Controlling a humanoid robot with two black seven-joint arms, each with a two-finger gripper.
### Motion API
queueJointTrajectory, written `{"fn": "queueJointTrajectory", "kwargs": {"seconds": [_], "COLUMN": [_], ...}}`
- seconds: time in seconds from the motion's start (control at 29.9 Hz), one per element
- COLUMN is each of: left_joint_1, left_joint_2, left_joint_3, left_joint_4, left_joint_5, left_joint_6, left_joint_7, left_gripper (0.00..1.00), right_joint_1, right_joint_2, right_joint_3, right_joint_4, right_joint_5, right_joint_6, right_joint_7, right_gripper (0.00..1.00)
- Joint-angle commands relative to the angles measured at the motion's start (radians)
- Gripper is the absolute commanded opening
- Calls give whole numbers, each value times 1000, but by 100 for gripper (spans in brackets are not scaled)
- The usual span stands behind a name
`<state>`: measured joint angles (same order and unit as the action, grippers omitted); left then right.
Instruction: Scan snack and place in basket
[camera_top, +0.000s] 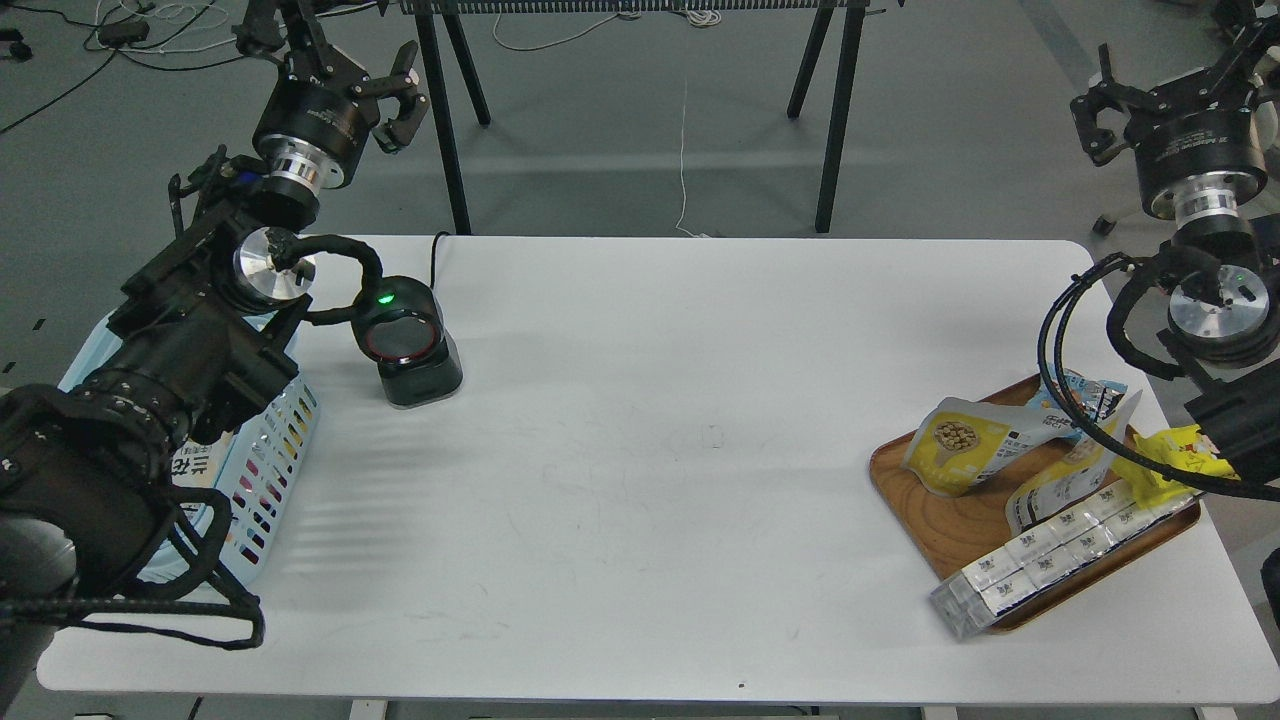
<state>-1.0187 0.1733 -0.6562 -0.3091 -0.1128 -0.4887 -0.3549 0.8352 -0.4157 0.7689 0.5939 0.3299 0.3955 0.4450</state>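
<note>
The snack (958, 441), a small pouch with a yellow front and a round picture of beige balls, lies on the brown wooden tray (950, 525) at the right of the table. The light blue basket (268, 470) stands at the table's left edge, mostly covered by my left arm. My left gripper (398, 92) hangs open high above the table's far left corner, holding nothing. My right gripper (1098, 98) is raised beyond the far right corner, open and empty, well above the tray.
A black scanner (412, 350) with a red ring and green light stands right of the basket. On the tray lie a blue packet (1090, 395), a yellow packet (1175, 455), a white pouch (1065, 485) and a long wrapped pack (1050, 560). Black stand legs (830, 120) rise behind the table.
</note>
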Motion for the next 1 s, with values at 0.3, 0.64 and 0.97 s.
{"fn": "queueJointTrajectory", "kwargs": {"seconds": [0.3,0.64,0.97], "left_joint_1": [-3,-3,8], "left_joint_2": [9,15,60], "left_joint_3": [1,9,13], "left_joint_4": [-1,-4,-4], "left_joint_5": [-4,-1,-1], "left_joint_6": [0,0,0], "left_joint_7": [1,1,-1], "left_gripper": [100,100,100], "right_joint_1": [80,586,886], "right_joint_2": [-99,-239,-178], "right_joint_3": [-72,-830,-1066], "right_joint_4": [18,96,286], "right_joint_5": [-14,-66,-696], "right_joint_6": [12,93,93], "right_joint_7": [0,27,30], "right_gripper": [99,99,99]}}
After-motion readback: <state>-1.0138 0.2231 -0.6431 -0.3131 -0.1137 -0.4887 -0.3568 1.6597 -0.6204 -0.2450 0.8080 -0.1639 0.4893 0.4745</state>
